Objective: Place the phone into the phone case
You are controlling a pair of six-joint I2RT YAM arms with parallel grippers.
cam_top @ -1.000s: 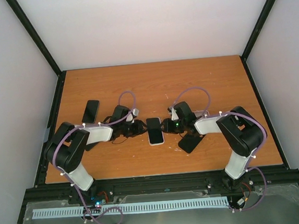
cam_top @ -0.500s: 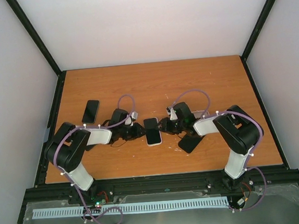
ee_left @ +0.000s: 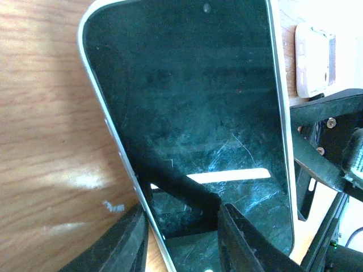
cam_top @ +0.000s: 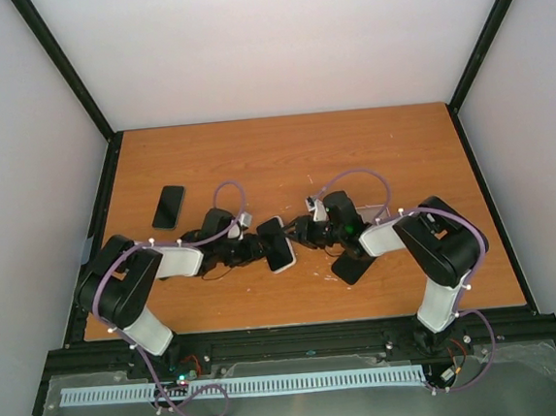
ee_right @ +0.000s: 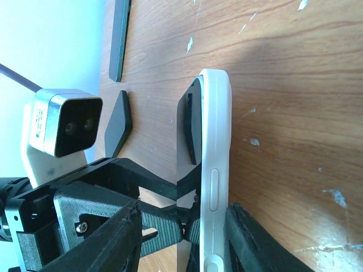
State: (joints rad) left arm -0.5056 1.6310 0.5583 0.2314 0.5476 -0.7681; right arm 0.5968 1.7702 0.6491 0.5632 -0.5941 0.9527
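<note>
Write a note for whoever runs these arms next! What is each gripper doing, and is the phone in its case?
Left gripper: open, one finger over the phone's screen, the other past its edge.
Right gripper: open, fingers either side of the white case.
Where: phone and case sit between the two grippers.
Done: phone looks to be inside the case; whether it is fully seated cannot be told.
Left: probably press it home, then let go.
Also there: black phone far left, black slab near the right gripper.

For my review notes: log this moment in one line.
white-cased black phone: between both hands | left hand: at its left | right hand: straddling right edge | grips: unclear
</note>
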